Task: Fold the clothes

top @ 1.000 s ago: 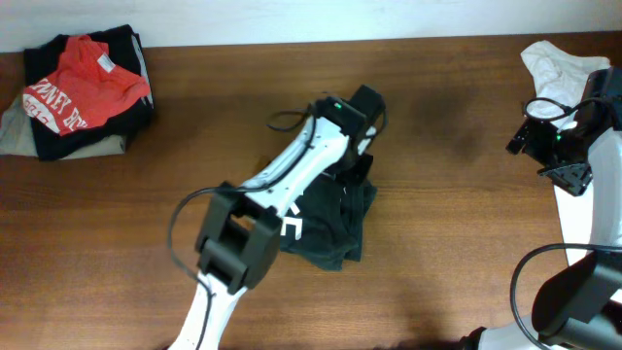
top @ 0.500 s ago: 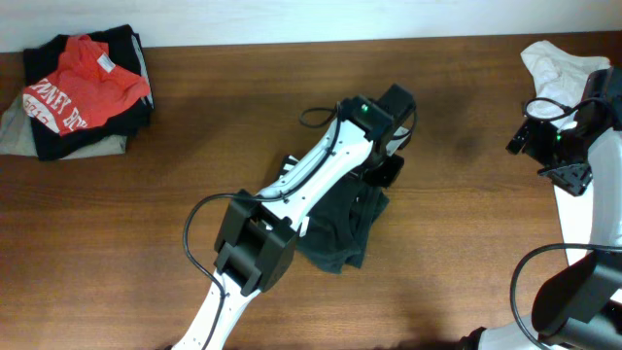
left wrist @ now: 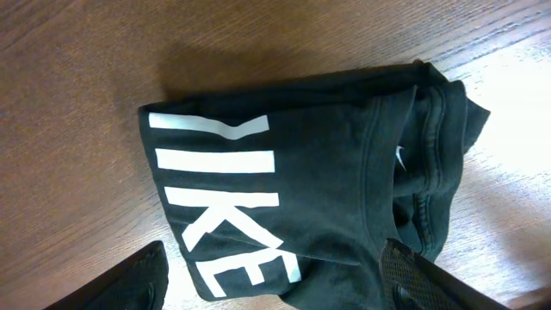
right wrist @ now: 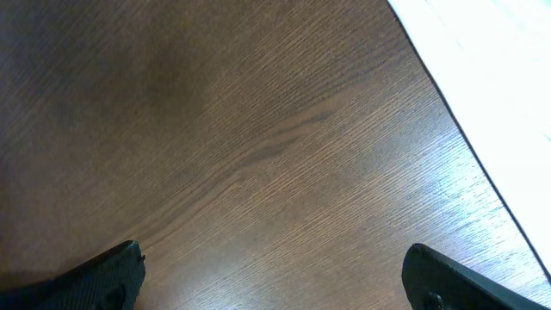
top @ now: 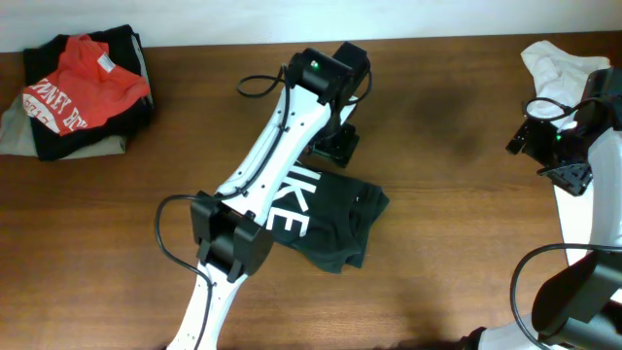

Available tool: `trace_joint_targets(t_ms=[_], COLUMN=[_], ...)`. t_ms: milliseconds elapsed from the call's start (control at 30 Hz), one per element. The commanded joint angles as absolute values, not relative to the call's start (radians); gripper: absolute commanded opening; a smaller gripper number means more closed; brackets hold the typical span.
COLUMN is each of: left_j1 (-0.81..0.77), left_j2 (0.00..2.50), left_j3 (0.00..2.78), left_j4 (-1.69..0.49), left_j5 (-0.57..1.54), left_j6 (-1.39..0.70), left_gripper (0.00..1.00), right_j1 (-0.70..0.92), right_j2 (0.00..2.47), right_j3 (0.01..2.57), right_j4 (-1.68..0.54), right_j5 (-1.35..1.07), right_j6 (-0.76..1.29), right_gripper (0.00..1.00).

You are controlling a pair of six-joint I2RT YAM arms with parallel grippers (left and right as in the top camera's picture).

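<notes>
Looking overhead, where's the dark Nike garment (top: 326, 219)?

Mid-table, lettering up. The left gripper (top: 335, 146) hangs just beyond it, jaws apart, empty. The right gripper (top: 567, 173) sits far right, spread wide.

Left wrist view?

Its bunched edge looks loose; I'd guess a regrasp pinching only the top layer would undo the fold.

Right wrist?

Bare wooden table (right wrist: 258, 155), nothing held.

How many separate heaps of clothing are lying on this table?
3: a stack topped by a red T-shirt far left, the folded dark white-lettered garment mid-table, white cloth far right, partly hidden.
</notes>
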State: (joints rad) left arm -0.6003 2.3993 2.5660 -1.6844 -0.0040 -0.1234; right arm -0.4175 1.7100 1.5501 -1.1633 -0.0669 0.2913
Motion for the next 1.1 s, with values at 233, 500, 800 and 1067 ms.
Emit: trace_joint_targets(t_ms=[233,500,800,1067], left_j1=[-0.592,-0.621,-0.796,-0.831], left_j2=[2.173,2.143,2.143,2.143], left_j3=[2.42,1.895,1.709,1.558], left_j4=[-1.688,-1.605,-1.365,-1.186], left_j5=[0.019,0.143,0.278,0.319], left_j6=[-0.11,-0.11,-0.127,-0.166], left_gripper=[0.78,0.53,0.17,0.09], right_j1=[-0.42,-0.42,-0.42,-0.42], right_j2=[1.708,1.708,1.708,1.708], right_j3=[1.554,1.554,1.554,1.554], right_j4=[-1.163,-1.163,-1.163,-1.163], right_j5=[-0.047,-0.047,-0.047,-0.047], right_j6=[0.293,0.293,0.293,0.293], right_gripper=[0.99,0.99,0.99,0.99])
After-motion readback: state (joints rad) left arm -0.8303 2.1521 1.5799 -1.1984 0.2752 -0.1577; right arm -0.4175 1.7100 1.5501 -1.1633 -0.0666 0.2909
